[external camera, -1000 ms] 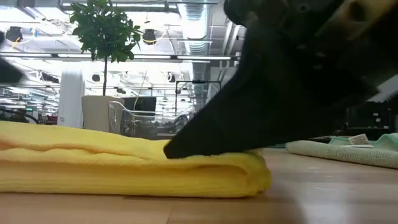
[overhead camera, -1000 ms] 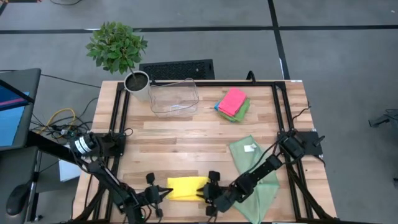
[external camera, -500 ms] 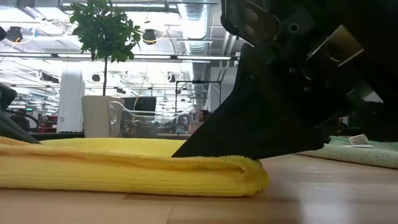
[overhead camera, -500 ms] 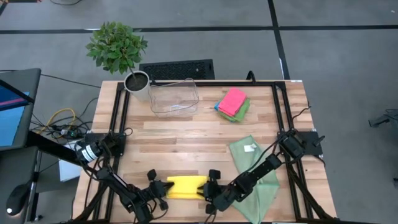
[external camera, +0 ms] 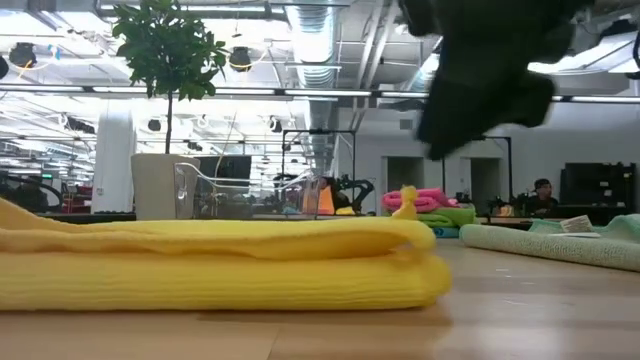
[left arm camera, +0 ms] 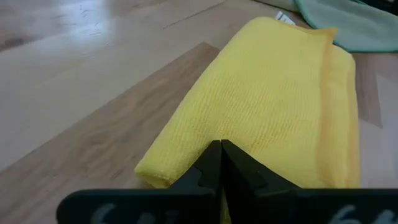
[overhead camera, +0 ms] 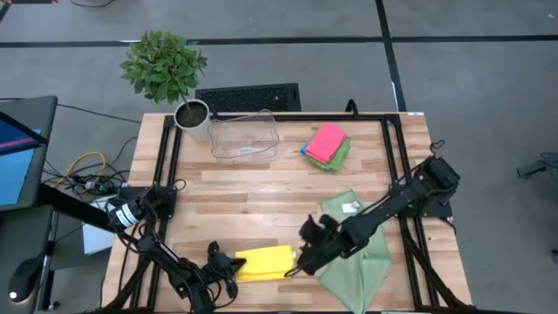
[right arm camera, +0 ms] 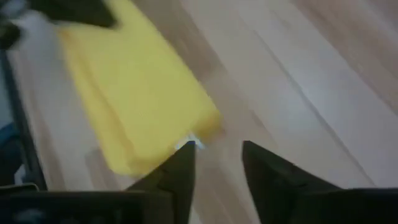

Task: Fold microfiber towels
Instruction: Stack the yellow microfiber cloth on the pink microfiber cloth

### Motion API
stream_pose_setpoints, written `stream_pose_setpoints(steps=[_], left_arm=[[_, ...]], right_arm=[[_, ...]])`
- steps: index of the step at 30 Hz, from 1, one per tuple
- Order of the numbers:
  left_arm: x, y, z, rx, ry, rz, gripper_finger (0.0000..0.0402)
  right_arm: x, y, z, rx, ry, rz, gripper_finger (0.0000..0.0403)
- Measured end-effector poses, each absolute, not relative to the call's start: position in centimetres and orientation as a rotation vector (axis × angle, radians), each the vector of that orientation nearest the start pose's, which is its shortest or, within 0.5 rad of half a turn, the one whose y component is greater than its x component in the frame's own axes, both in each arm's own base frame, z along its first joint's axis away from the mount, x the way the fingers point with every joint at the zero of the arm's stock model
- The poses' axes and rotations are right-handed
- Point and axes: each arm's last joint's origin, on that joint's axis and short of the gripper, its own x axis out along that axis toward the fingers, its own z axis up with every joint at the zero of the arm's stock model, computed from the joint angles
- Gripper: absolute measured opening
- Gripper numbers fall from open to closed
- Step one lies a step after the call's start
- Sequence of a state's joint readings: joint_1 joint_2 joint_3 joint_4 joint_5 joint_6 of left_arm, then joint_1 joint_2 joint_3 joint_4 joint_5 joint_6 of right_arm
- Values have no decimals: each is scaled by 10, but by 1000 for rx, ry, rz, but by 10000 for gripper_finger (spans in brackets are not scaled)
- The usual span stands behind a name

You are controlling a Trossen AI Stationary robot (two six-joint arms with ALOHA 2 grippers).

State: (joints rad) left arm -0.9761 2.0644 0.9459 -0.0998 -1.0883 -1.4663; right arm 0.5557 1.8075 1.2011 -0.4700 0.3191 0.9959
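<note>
A light wooden table (overhead camera: 261, 196) stands on grey floor tiles (overhead camera: 471, 78) with dark seams. A potted plant (overhead camera: 164, 65) sits by its far corner. Beyond lie an open hall, ceiling ducts (external camera: 320, 30), and strip lights (external camera: 250, 92).

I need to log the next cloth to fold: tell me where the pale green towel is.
In the high view the pale green towel lies flat at the table's near right, partly under the right arm, just right of the folded yellow towel.

No readable text, labels, brands or nos. anywhere; small white tag (overhead camera: 350, 208) on sage towel (overhead camera: 353, 262) too small to read.
</note>
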Motion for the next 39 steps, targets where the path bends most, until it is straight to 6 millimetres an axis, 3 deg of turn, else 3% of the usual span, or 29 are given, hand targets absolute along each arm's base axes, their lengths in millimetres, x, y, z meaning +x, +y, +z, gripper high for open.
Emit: stream_pose_setpoints(steps=[5,8,12,19,24,33,39], left_arm=[[216,-262,67,-397,378,463,0],[219,-263,68,-414,358,462,0],[222,-262,69,-418,353,457,0],[227,-264,71,-416,359,436,0],[228,-263,71,-420,356,438,0],[229,-264,72,-404,352,430,0],[230,-264,73,-405,345,430,0]], right_arm=[[305,179,188,595,1080,-319,251],[315,185,185,670,1010,-289,292],[325,190,180,727,917,-297,316],[327,186,152,754,981,-425,319],[334,197,130,819,994,-424,318],[347,207,125,897,952,-430,315],[349,205,124,904,971,-423,273]])
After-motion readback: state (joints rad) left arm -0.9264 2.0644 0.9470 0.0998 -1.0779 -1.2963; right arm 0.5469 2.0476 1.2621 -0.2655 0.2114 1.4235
